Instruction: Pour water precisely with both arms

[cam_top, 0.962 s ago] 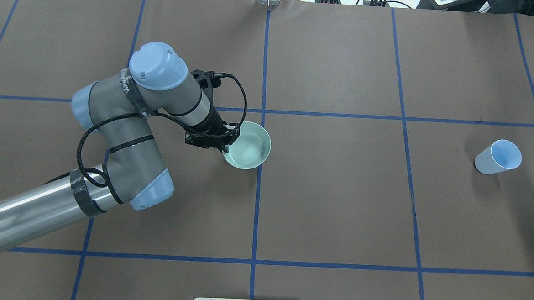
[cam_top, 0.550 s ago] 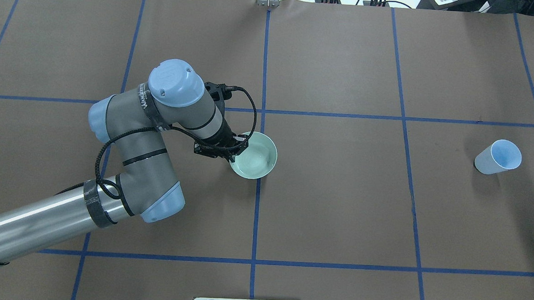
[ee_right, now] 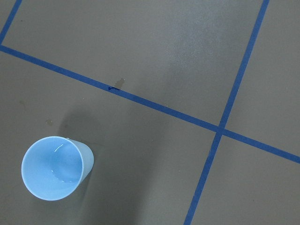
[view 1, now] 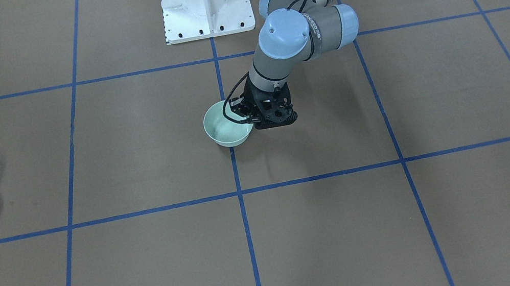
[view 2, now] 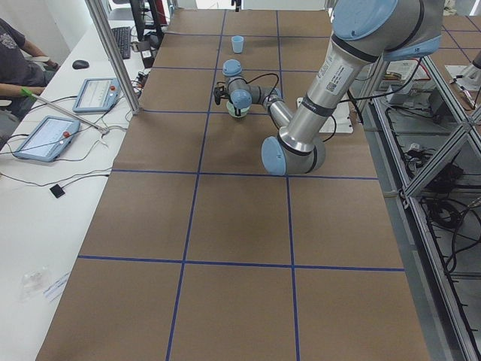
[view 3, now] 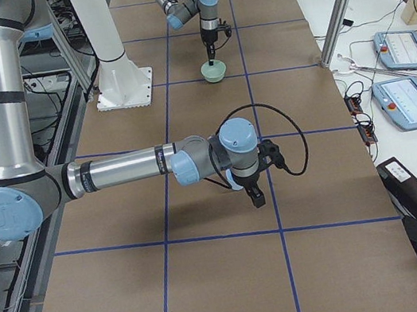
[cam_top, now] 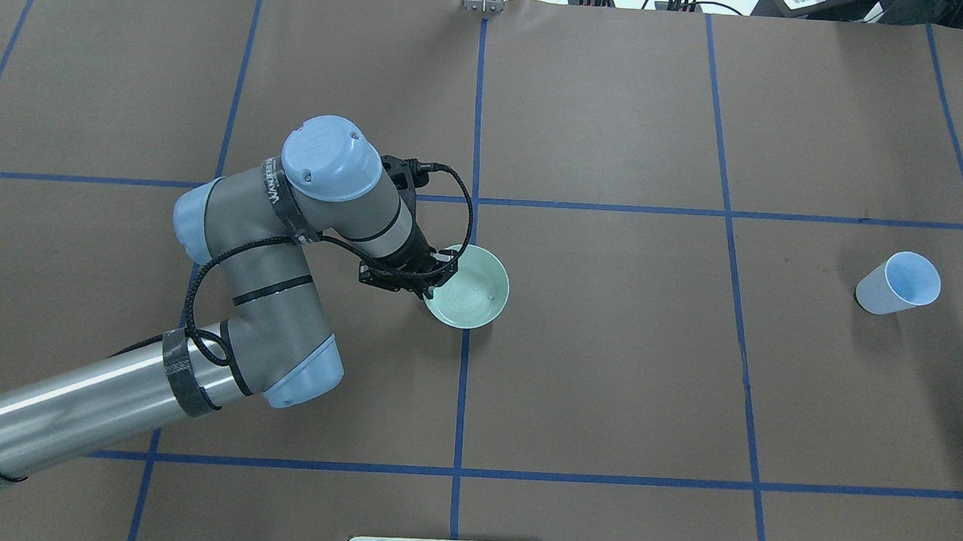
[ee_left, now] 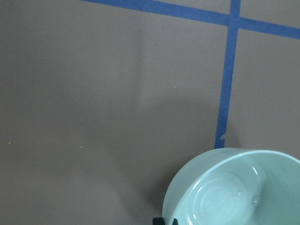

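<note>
The brown table (cam_top: 608,376), crossed by blue tape lines, lies under both sets of jaws. The left arm (cam_top: 259,267) reaches to the table's middle. The left gripper (cam_top: 439,270) has its jaws clamped on the rim of the pale green bowl (cam_top: 472,291), which extends away from them. The right arm (view 3: 114,172) shows mainly in the right side view, its right gripper (view 3: 256,196) pointing down. Whether those jaws are apart or together cannot be told. The pale blue cup (ee_right: 51,168) stands upright below them, off to one side and well apart from the left jaws. The water (ee_right: 60,178) shows as a faint white glint in the cup's bottom.
</note>
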You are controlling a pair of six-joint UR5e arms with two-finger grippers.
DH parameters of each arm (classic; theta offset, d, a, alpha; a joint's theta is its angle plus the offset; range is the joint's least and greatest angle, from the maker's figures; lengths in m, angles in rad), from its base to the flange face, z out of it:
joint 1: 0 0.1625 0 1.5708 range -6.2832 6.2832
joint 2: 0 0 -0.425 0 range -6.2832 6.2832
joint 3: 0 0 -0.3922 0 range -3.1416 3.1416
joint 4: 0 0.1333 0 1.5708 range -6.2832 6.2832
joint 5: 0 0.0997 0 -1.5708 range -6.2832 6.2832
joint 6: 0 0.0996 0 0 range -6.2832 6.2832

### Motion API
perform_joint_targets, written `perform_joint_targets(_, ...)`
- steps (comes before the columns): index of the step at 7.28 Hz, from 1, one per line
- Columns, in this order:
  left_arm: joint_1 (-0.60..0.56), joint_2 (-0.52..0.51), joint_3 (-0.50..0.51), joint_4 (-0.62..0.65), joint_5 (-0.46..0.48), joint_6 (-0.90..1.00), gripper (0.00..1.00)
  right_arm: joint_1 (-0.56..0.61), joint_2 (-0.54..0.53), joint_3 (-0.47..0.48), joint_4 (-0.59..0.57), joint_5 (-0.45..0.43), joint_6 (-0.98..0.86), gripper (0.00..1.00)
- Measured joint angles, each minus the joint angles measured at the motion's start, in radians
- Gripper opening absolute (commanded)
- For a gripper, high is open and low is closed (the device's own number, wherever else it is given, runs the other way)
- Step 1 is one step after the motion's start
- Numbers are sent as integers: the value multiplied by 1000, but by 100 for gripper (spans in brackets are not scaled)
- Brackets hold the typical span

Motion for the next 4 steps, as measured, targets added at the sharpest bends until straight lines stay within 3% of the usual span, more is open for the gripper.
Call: perform_joint_targets(4,-14,-1,-32,-1,17,-1,100,-13,1,-10,13,5,0,100)
